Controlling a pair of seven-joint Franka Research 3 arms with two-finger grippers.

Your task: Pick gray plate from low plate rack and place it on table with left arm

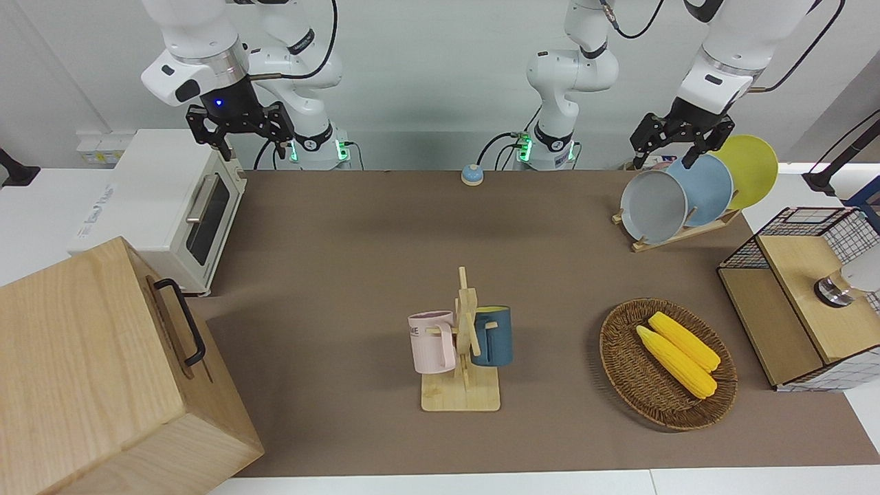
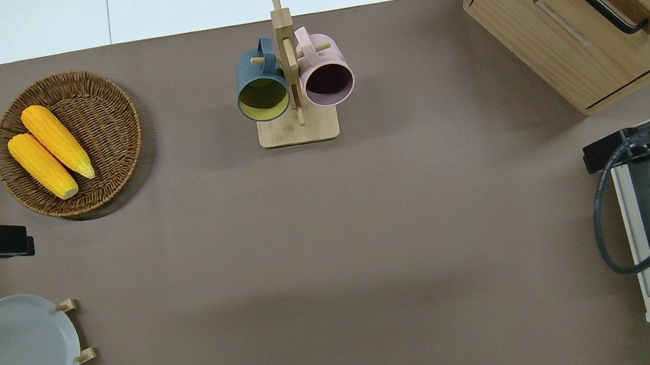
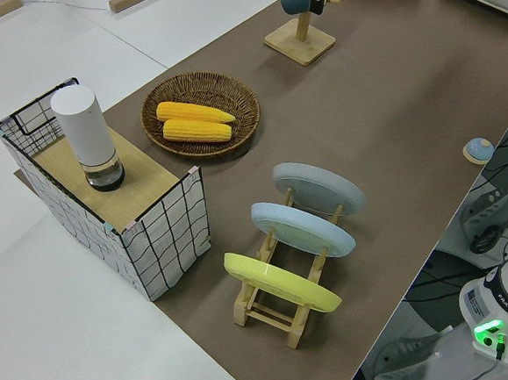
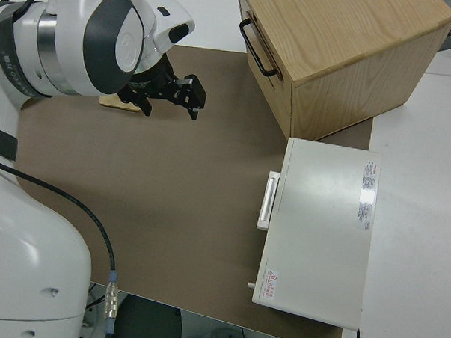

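Note:
The gray plate (image 1: 653,206) leans on edge in the low plate rack (image 1: 677,235) at the left arm's end of the table (image 1: 344,261). It is the rack's plate farthest from the robots, with the light blue plate (image 1: 708,189) and the yellow plate (image 1: 749,168) nearer to them. The gray plate also shows in the overhead view (image 2: 23,350) and the left side view (image 3: 318,188). My left gripper (image 1: 668,148) is open and empty, up in the air, over the table top, in from the rack and the wire shelf (image 2: 1,242). My right gripper (image 1: 237,130) is open and parked.
A wicker basket (image 1: 622,364) with two corn cobs lies farther from the robots than the rack. A wire shelf (image 1: 790,302) stands beside it. A mug stand (image 1: 462,344) holds two mugs mid-table. A toaster oven (image 1: 172,206), a wooden cabinet (image 1: 96,378) and a small blue bell (image 1: 471,174) are also there.

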